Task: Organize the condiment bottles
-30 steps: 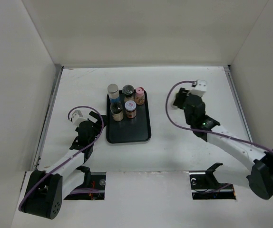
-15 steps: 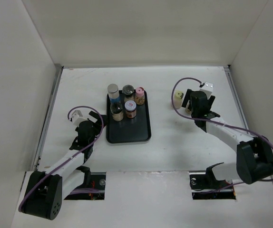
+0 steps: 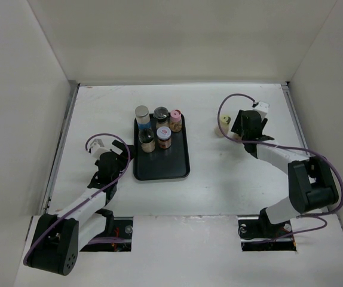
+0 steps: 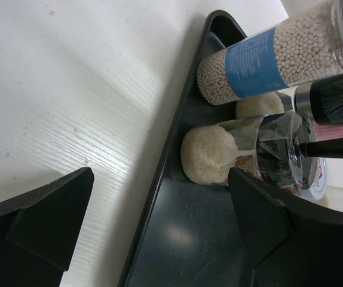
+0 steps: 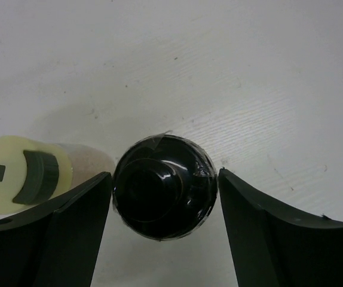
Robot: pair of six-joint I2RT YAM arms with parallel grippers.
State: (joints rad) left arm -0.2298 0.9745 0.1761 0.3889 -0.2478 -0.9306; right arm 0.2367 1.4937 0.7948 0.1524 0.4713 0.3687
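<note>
Black-capped bottle stands right of the tray, toward the worktop's far edge, just beside the yellow-capped bottle. Light, rigid, glossy cap probably slick: pinch squarely across its round sides. Right hand brackets it, part open; can't tell if clamped. Top view hides it; right wrist shows it.

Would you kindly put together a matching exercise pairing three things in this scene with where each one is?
Things:
1. blue-banded bottle
2. pale-yellow-capped bottle
3. left gripper

Places:
A. open, straddling the tray rim
B. on the table, right of the tray
C. in the tray's far-left corner

Pairs: 1-C, 2-B, 3-A.
</note>
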